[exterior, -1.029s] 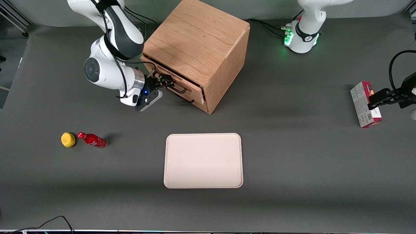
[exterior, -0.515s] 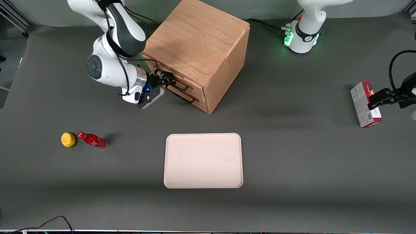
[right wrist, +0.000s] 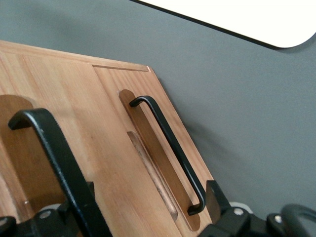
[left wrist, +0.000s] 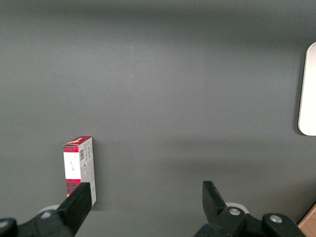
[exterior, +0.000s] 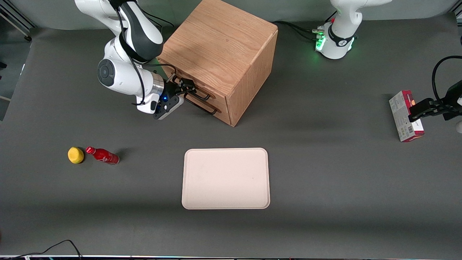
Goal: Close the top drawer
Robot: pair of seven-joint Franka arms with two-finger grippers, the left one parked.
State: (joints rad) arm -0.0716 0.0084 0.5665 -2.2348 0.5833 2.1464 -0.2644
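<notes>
The wooden cabinet [exterior: 216, 39] stands toward the working arm's end of the table. Its top drawer [exterior: 218, 100] sits pushed in, about flush with the cabinet front, with its black bar handle [exterior: 197, 95] above the lower drawer's handle [exterior: 204, 107]. My right gripper [exterior: 183, 88] is open and pressed up against the top drawer's front at the handle. In the right wrist view the top drawer's front [right wrist: 74, 108] fills the space between the spread fingers [right wrist: 215, 197], the top handle [right wrist: 49, 148] runs close by one finger, and the lower handle [right wrist: 168, 143] lies beside it.
A cream tray [exterior: 226, 178] lies nearer the front camera than the cabinet. A red bottle [exterior: 103, 155] and a yellow ball [exterior: 75, 155] lie at the working arm's end. A red-and-white box [exterior: 406, 115] lies at the parked arm's end.
The gripper moved toward the cabinet, and the top drawer, which stuck out a little, slid in until about flush.
</notes>
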